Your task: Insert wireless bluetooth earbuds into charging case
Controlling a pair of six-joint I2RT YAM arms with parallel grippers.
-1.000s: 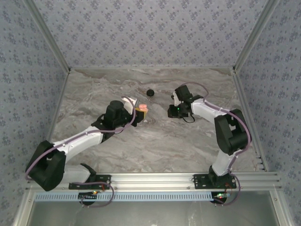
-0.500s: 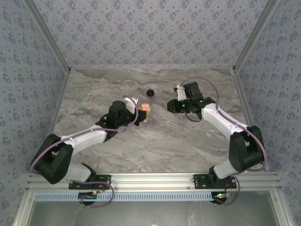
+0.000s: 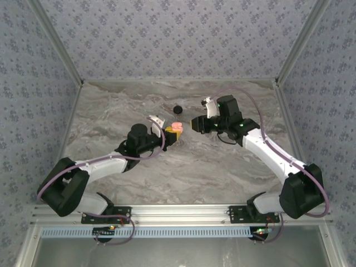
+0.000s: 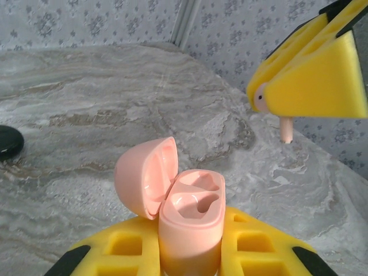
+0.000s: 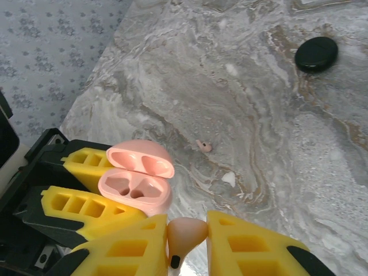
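Near the open case [image 4: 190,214], right claw [image 5: 188,225] grips 1 earbud [image 5: 185,234].

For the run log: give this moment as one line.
left gripper: shut on open pink oval charging case | right gripper: shut on pink earbud | second pink earbud: loose on marble table

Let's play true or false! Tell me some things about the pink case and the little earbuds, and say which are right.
1. The charging case has its lid shut. False: the lid is open, and the left gripper holds the case.
2. The right gripper holds a pink earbud. True.
3. Both earbuds sit inside the case. False: its slots are empty, and the other earbud lies on the table.
4. A black round puck lies on the table. True.
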